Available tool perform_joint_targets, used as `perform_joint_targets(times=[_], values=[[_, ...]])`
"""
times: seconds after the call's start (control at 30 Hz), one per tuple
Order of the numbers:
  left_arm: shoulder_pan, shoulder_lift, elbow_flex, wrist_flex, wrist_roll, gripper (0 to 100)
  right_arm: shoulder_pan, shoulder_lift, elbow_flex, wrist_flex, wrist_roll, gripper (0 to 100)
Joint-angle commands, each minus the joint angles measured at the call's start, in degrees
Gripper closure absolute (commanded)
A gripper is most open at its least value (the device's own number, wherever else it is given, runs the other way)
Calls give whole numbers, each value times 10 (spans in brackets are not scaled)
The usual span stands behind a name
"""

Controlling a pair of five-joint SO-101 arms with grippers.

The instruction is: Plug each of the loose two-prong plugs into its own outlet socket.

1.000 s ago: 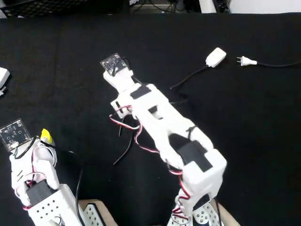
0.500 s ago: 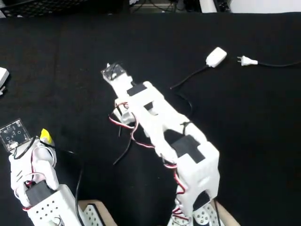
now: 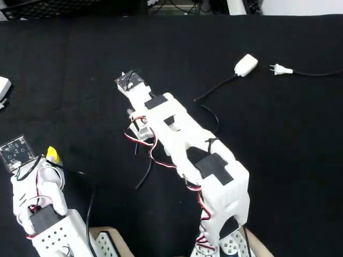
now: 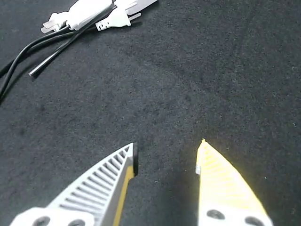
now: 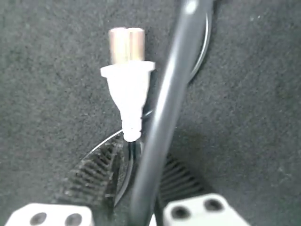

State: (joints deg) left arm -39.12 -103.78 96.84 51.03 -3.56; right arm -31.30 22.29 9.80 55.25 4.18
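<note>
Starting at the near left corner of the table [image 3: 80,53], note the left gripper [image 4: 164,153] about half open and empty above bare black cloth, with a loose plug [image 4: 115,22] lying well beyond it. Moving out to mid-table, find the right gripper [image 5: 136,157] pinched, by the look of it, on the cord tail of a white plug [image 5: 127,89], prongs pointing away from the wrist, a thick black cable [image 5: 167,94] crossing close in front. Judge that plug light, hard and smooth-sided, so apt to twist or slip when squeezed only at the soft tail; better to take hold across the flat sides of the moulded body, leaving the prongs free. Expect the limp trailing cord to drag and turn so light a thing. Looking farther, toward the far right corner, see the socket [image 3: 245,65] on a black lead [image 3: 214,88] and, near it, a far plug [image 3: 280,69] with cord running off the right edge. Count on wide bare cloth between mid-table and that socket, with only the lead to snag; mind the risk of so light a socket skidding under the push
</note>
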Motion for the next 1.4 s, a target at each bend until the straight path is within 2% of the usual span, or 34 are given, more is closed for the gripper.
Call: perform_joint_targets(times=[0.0,0.23,0.5,0.67,0.8,1.17,1.37], values=[[15,-4,6,1,3,777,-7,-22,-24,31,6,987],[26,-4,6,0,3,777,-9,-139,-7,125,41,987],[63,-4,6,1,3,777,-15,-284,131,204,110,987],[64,-4,6,1,3,777,-16,-305,262,185,170,987],[71,-4,6,-4,4,777,-18,-305,312,131,180,987],[326,-5,6,-5,3,777,-18,-305,280,146,174,987],[398,-5,6,-55,6,777,-18,-350,273,169,174,987]])
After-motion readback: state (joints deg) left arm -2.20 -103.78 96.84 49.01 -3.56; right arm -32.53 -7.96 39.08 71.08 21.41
